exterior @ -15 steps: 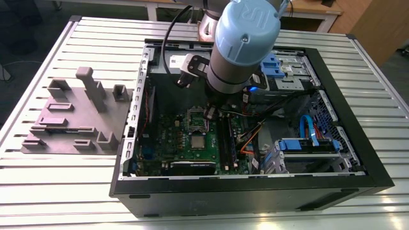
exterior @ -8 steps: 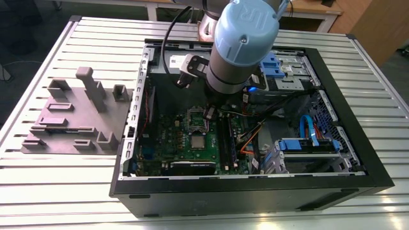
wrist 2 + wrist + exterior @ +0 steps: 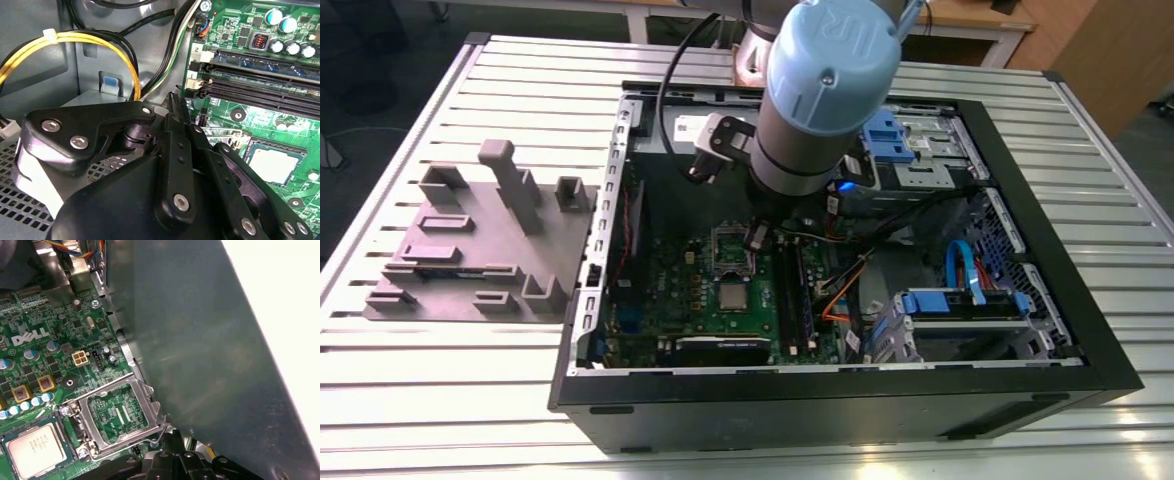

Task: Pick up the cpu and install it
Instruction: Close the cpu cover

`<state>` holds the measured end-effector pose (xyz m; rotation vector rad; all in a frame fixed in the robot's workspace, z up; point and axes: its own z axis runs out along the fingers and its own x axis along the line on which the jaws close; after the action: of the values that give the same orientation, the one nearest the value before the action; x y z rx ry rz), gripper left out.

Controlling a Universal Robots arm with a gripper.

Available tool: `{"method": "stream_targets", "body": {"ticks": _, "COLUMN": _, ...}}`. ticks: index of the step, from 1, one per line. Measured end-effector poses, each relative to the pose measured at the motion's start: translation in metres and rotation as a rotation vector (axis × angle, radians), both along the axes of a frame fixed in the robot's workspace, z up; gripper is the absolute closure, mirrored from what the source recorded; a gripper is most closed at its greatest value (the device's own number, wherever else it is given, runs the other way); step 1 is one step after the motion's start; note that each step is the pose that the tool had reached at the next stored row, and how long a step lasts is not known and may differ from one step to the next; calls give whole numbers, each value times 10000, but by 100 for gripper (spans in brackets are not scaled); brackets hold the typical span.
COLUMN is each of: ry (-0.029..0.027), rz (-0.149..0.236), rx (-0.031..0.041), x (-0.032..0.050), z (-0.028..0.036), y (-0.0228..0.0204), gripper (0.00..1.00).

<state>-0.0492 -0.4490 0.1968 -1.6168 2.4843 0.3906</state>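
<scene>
The cpu (image 3: 734, 295) lies flat in its socket on the green board (image 3: 680, 290), silvery top up, and it also shows in both wrist views (image 3: 37, 447) (image 3: 272, 165). The metal socket frame (image 3: 117, 415) stands hinged open beside it, with bare board under it. My gripper (image 3: 757, 240) hangs low inside the computer case, just past the open frame's outer edge. It is shut with nothing in it (image 3: 175, 102) (image 3: 172, 460). A thin wire lever (image 3: 160, 432) runs close to the fingertips.
The black case (image 3: 1067, 300) walls in the board; its grey side wall (image 3: 210, 340) is near the gripper. Yellow and black cables (image 3: 75, 37) and memory slots (image 3: 260, 85) lie near. A grey fixture block (image 3: 474, 250) sits on the slatted table at the exterior view's left.
</scene>
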Motion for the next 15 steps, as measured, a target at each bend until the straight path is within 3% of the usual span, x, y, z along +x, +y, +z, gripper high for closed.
{"method": "stream_targets", "body": {"ticks": 5, "ry": 30, "rz": -97, "rx": -18, "x": -3, "z": 2, "y": 0, "gripper": 90}}
{"method": "stream_targets", "body": {"ticks": 15, "ry": 157, "rz": -220, "rx": -109, "x": -4, "z": 31, "y": 1, "gripper": 90}}
